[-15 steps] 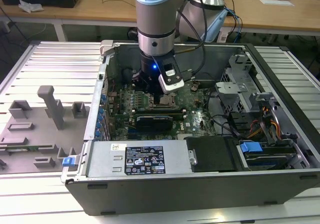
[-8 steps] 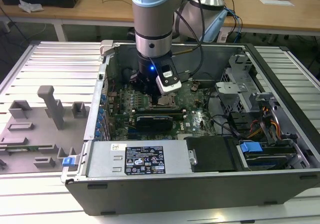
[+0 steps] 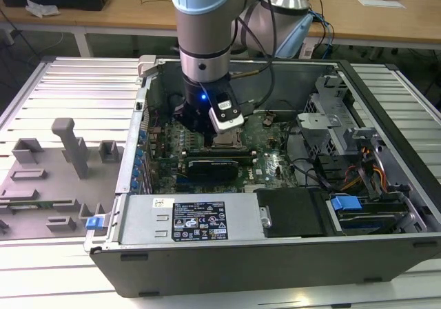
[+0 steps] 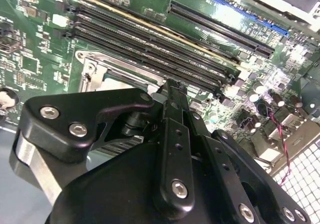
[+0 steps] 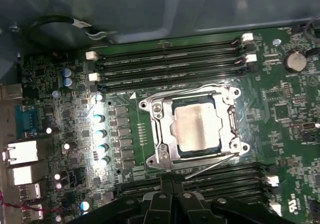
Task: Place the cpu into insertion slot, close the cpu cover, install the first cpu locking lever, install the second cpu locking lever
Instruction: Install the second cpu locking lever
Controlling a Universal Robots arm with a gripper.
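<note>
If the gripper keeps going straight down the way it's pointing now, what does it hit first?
Most likely the cpu cover, already down over the cpu in its socket. In the exterior view the gripper hangs right above that socket, pointing down at the motherboard. Depth is unclear, so it may land at the cover's edge.

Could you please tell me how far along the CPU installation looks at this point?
The cpu sits in its socket with the cpu cover closed flat around it. The tool is at the socket's edge beside a thin locking lever; whether either lever is latched cannot be told.
</note>
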